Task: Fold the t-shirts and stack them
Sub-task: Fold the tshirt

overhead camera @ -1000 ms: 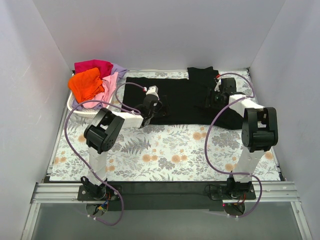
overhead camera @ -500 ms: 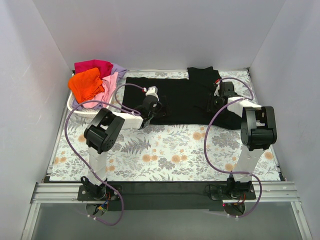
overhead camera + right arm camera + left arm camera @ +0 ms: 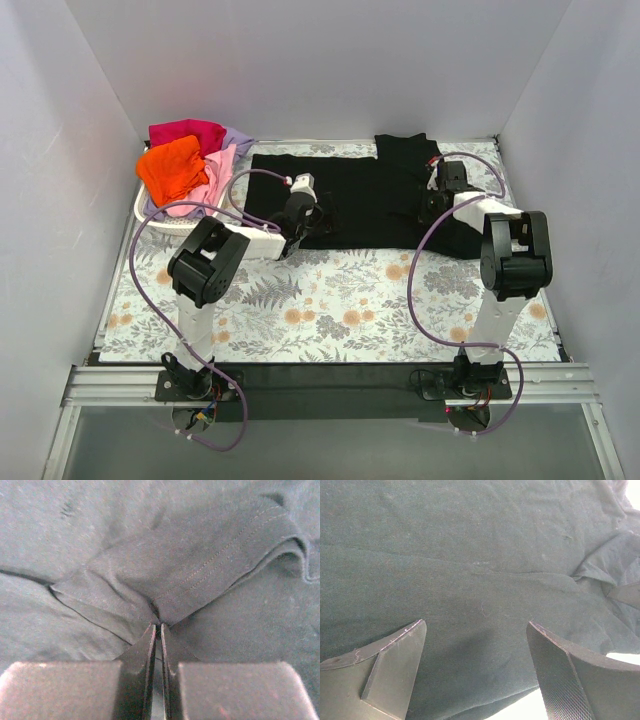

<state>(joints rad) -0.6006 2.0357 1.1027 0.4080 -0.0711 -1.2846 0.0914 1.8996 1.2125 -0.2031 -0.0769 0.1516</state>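
large black cloth t-shirt (image 3: pixel 360 200) lay flat on the floral tabletop (image 3: pixel 330 290), just right of the white plastic lattice basket (image 3: pixel 150 215). right gripper (image 3: pixel 158 626) pinched a sleeve fold, likely to fold it inward. left gripper (image 3: pixel 476 624) gaped over the hem, probably ready to grab.

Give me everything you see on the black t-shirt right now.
The black t-shirt is large, matte knit cloth, spread mostly flat with light wrinkles across the far side of the floral table, one sleeve reaching the back edge. The right gripper is shut on a raised fold with a stitched hem. The left gripper is open over its near edge.
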